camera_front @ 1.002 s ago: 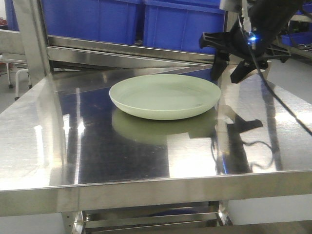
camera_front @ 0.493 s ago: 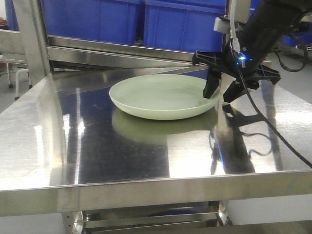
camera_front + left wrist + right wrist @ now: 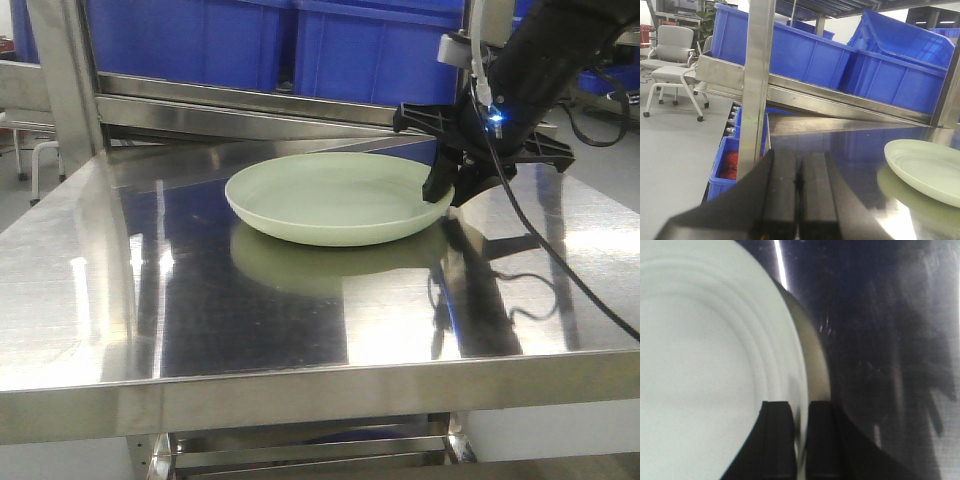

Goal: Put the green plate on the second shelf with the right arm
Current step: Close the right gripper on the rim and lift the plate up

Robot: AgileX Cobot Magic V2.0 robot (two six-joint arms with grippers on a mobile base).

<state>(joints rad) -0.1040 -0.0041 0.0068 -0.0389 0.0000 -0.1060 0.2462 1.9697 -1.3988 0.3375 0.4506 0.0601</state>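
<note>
The green plate (image 3: 335, 195) lies flat on the steel table (image 3: 250, 310), right of its middle. It also shows in the left wrist view (image 3: 927, 167) and fills the left of the right wrist view (image 3: 705, 355). My right gripper (image 3: 445, 190) is at the plate's right rim, a small blue light lit above it. In the right wrist view (image 3: 800, 412) its two fingers are closed on the rim, one inside the plate, one outside. My left gripper (image 3: 799, 182) is shut and empty, over the table's left part, well apart from the plate.
Blue plastic bins (image 3: 300, 45) stand on a steel shelf (image 3: 270, 105) behind the table. A steel upright post (image 3: 65, 80) rises at the back left. A loose black cable (image 3: 545, 250) hangs from the right arm. An office chair (image 3: 672, 65) stands far left.
My right gripper came down to the plate's right rim, and its fingers closed on the rim. The plate shifted very slightly.
</note>
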